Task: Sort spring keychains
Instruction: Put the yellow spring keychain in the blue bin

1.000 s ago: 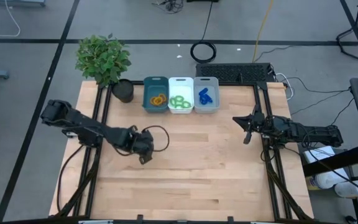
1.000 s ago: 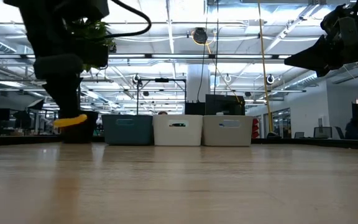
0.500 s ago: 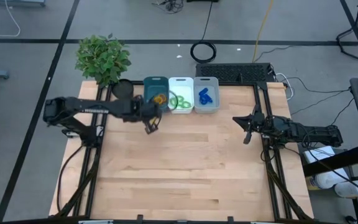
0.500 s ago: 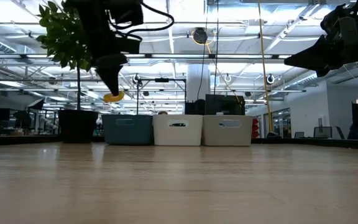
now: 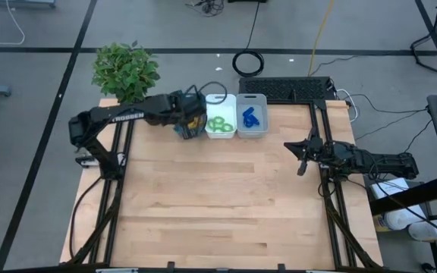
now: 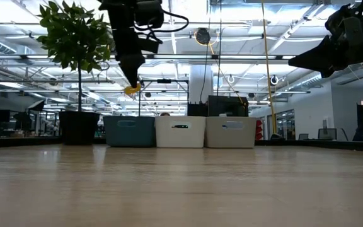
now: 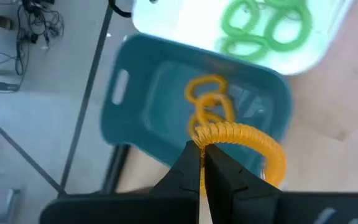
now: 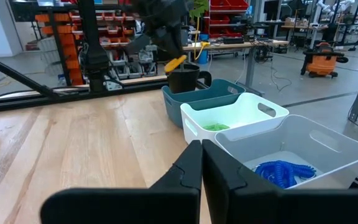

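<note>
While the tabletop (image 5: 218,197) carries three bins in a row at its far edge, the left gripper (image 5: 190,121) hangs above the teal bin (image 7: 129,118), jaws clamped on an orange keychain (image 7: 247,140); more orange keychains (image 7: 207,99) lie inside; green keychains (image 5: 219,124) fill the middle bin (image 5: 220,100), blue keychains (image 5: 249,116) the next bin (image 5: 253,98); the right gripper (image 5: 303,157) waits near the right edge, jaws together.

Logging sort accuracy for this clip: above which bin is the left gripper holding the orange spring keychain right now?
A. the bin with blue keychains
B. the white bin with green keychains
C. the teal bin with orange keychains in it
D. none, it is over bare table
C. The left gripper is shut on an orange spring keychain directly above the teal bin, where other orange keychains already lie.
</note>
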